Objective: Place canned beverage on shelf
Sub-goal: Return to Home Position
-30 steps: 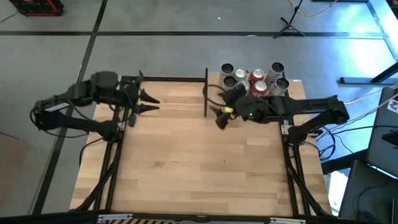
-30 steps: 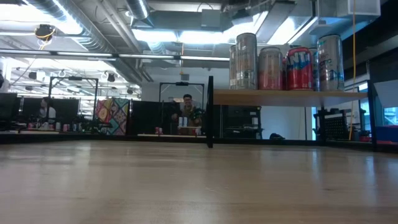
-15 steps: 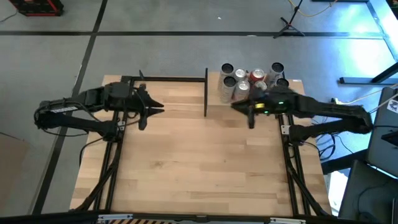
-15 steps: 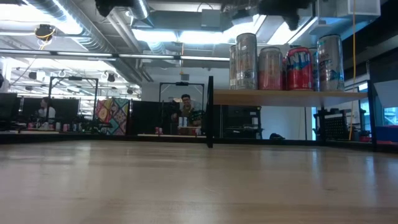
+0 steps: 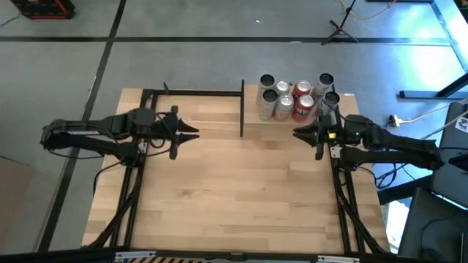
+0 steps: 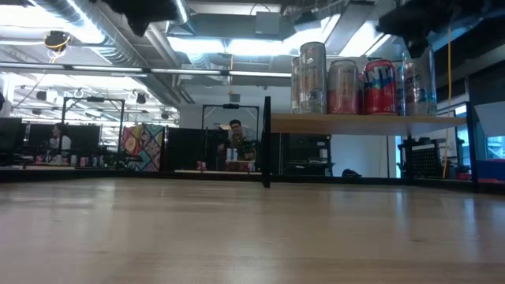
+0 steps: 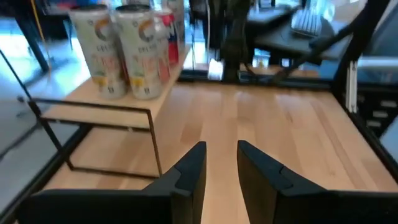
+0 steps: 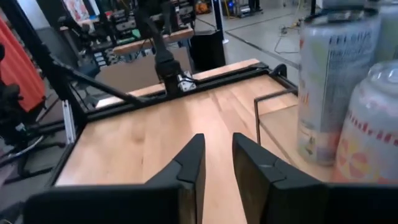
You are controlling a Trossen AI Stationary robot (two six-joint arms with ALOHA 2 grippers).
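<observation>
A: What is hiding from us?

B: In the low view a dark arm part (image 6: 426,24) is hanging in at the upper right and covering the top of the rightmost tall silver can (image 6: 418,87). Both arms' fingertips are showing at the top edge.

A: And the drinks cans (image 5: 285,107)?

B: All are standing upright on the small light-wood shelf on black posts (image 5: 251,109), upper right of centre in the high view. That view is showing about eight round lids in two rows. The low view is giving about six cans, a red can (image 6: 379,85) among them.

A: The grippers?

B: The left gripper (image 5: 191,134) is hovering left of centre over the large wooden tabletop (image 5: 234,190). The right gripper (image 5: 298,134) is just below the shelf in the frame. Their tips are facing each other, well apart. Each wrist view is showing two dark fingers (image 7: 193,171) a narrow gap apart, holding nothing.

A: Any writing?

B: The left wrist view is catching two white-and-yellow cans (image 7: 142,53) at the upper left, with what is looking like "CELSIUS", blurred. In the right wrist view a tall pale can (image 8: 333,87) is carrying similar lettering, and a pink-patterned can (image 8: 373,137) is being cut off at the right edge. The red can's big white letters are too blurred to read. A person (image 6: 237,138) is showing far back in the room.
</observation>
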